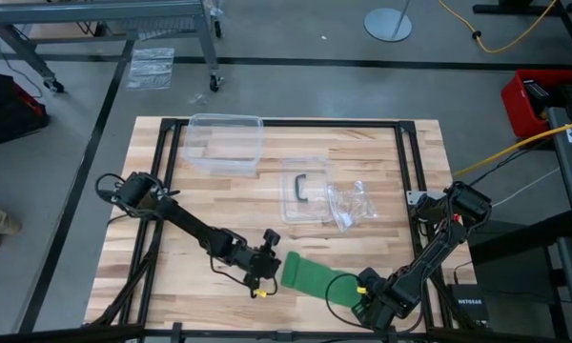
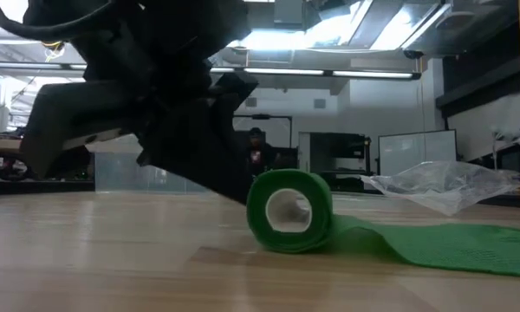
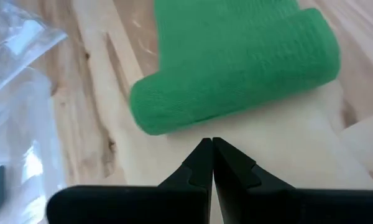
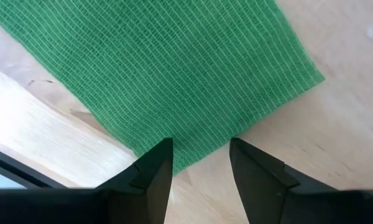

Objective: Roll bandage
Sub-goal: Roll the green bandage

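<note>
left gripper (image 3: 211, 144), fingers closed and empty, sits just beside the bandage (image 1: 310, 275) roll; right gripper (image 4: 199, 149) stands open over the flat end. low view alone shows the roll's hollow core.

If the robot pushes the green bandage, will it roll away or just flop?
The rolled end of the bandage looks round and hollow, lying on its side, so it would probably roll when nudged. The flat tail is thin woven cloth lying limp on the table, so it would likely flop and crease if lifted. It probably weighs very little.
</note>
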Controlling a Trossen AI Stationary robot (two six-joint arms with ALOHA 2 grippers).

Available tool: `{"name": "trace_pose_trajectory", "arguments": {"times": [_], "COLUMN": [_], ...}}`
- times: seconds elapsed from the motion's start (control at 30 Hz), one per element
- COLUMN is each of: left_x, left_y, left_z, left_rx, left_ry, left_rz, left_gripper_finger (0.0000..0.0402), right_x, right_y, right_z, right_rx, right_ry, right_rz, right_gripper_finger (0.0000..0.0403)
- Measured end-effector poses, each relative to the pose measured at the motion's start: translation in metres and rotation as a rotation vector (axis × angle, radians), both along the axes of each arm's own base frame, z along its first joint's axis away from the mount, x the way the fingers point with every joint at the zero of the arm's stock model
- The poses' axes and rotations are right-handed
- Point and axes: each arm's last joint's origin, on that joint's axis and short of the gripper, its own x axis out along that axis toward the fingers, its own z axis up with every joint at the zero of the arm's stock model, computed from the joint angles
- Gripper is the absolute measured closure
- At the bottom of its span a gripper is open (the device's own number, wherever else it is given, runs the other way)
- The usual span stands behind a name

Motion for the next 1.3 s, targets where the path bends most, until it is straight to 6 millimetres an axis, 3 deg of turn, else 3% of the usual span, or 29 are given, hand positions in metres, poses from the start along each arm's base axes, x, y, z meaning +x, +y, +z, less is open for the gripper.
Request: {"name": "trace_pose_trajectory", "arguments": {"times": [0.3, 0.93, 1.3], "left_x": [0.008, 0.037, 0.023], "left_y": [-0.005, -0.009, -0.002], "left_z": [-0.016, 0.019, 0.002], "left_rx": [-0.001, -0.009, 0.07], "left_ry": [-0.029, -0.221, -0.003], "left_rz": [-0.066, -0.146, -0.101], "left_gripper_finger": [0.0396, 0.0396, 0.0396], "right_x": [0.001, 0.001, 0.001], "right_y": [0.001, 0.001, 0.001], "right_z": [0.0, 0.0, 0.0], "right_rx": [0.014, 0.012, 0.014], "right_ry": [-0.01, -0.013, -0.01], "right_rz": [0.0, 0.0, 0.0], "right_gripper_finger": [0.0237, 0.0237, 0.0237]}}
